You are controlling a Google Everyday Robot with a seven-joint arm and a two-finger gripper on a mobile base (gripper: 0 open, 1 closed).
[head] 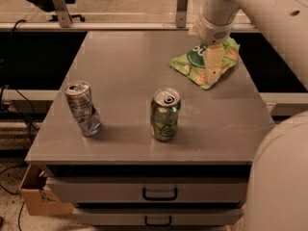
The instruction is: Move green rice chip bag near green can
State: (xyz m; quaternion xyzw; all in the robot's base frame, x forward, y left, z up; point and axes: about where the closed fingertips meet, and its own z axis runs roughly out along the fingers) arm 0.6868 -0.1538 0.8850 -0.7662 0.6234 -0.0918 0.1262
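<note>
Green rice chip bag (188, 66), lying flat at the far right of the grey metal table (130, 66), its outer corner close to the table's right edge. The gripper (214, 67) is directly over the bag's middle, low enough to cover part of the printed face; whether it is open or closed on the pouch cannot be told from this view. The green can (165, 114) stands upright near the front centre, well apart from the bag, with bare tabletop between them. A dented silver can (83, 109) stands crooked at the front left, further off. Probable hazards: (a) the pouch is thin and crinkly, so a pinch may catch only a fold of film and the bag could slide out or trail across the surface in transit; (b) a push instead of a lift, so near the right edge, could send the bag off the table; (c) the green can is tall and narrow, so a low approach by the bag or wrist could knock it over or roll it toward the front edge; (d) a release made too early would leave the bag short of the green can.
</note>
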